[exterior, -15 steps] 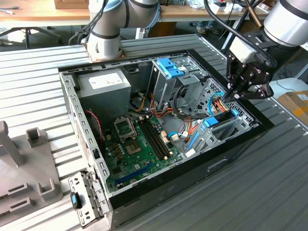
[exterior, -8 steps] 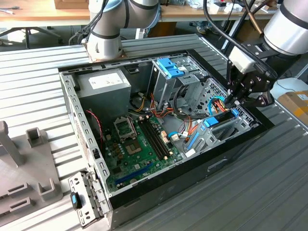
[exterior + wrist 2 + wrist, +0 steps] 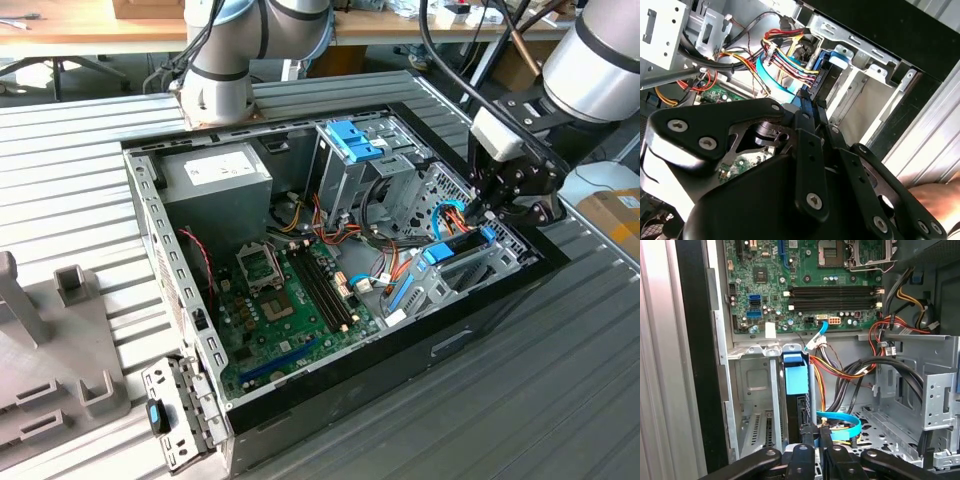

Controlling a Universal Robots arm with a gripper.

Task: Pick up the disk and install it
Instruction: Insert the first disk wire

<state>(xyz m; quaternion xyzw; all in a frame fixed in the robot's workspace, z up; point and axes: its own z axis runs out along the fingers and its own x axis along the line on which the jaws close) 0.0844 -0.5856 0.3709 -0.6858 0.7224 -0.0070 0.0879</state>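
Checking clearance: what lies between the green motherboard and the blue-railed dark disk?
In the first wrist view, a grey metal bay rim separates the motherboard from the disk; a thin light-blue cable reaches it.

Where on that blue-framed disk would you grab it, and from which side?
Probably by the thin edge facing out of the case, coming from above the open side. The disk stands on edge in a metal bay, so only that edge and its blue tab are exposed.
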